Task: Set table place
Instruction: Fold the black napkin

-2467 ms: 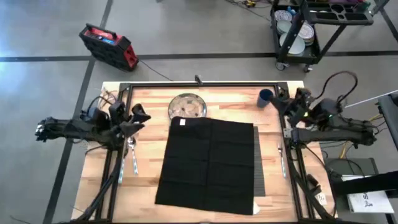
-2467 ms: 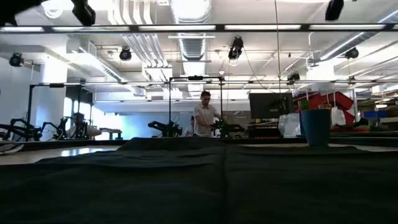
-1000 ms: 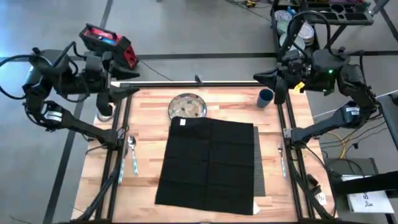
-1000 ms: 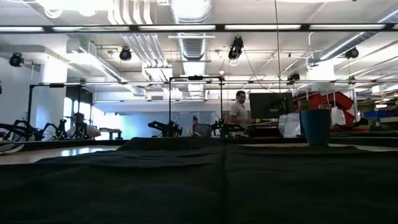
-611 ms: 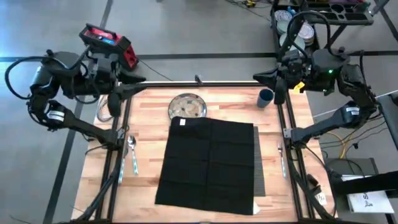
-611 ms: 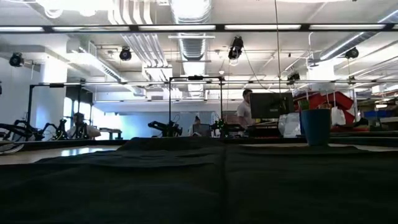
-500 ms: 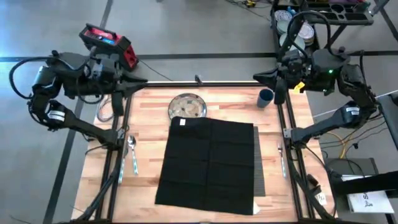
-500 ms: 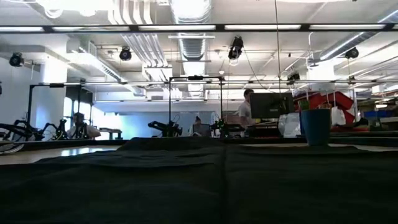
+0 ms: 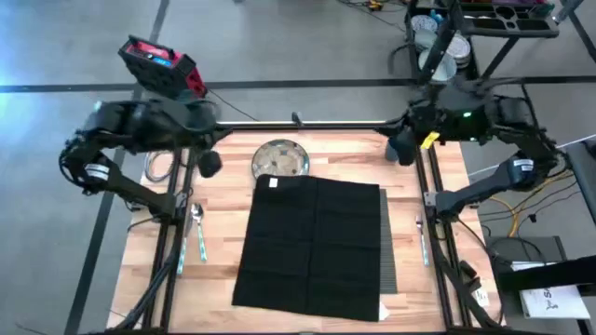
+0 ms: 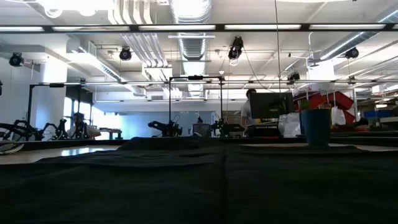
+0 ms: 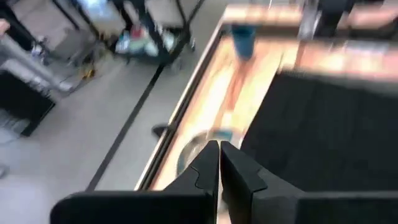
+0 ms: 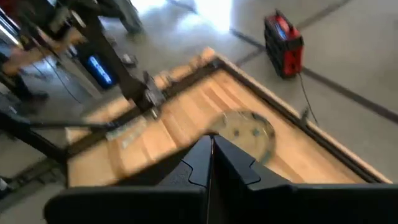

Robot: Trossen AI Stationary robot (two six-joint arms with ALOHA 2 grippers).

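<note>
A black cloth (image 9: 312,244) covers most of the ribbed dark grey placemat (image 9: 387,249), which shows only along its right edge on the wooden table (image 9: 223,270). A patterned plate (image 9: 279,158) lies at the cloth's far edge, partly under it. My left gripper (image 9: 209,164) hangs shut above the table's far left part, left of the plate (image 11: 198,149). My right gripper (image 9: 402,147) is shut and held high over the blue cup (image 10: 315,126) at the far right. Neither gripper holds anything.
A spoon (image 9: 196,218) and a knife (image 9: 202,246) lie left of the cloth, and a fork (image 9: 421,238) lies right of it. A metal ring-like object (image 9: 158,167) sits at the far left edge. The black tube frame (image 9: 307,123) borders the table. A red case (image 9: 160,65) is on the floor.
My left arm has swung from beyond the far left corner in over the table, its gripper now tipped down left of the plate. My right gripper has moved a little toward the table's near edge, now over the blue cup. Nothing on the table has moved.
</note>
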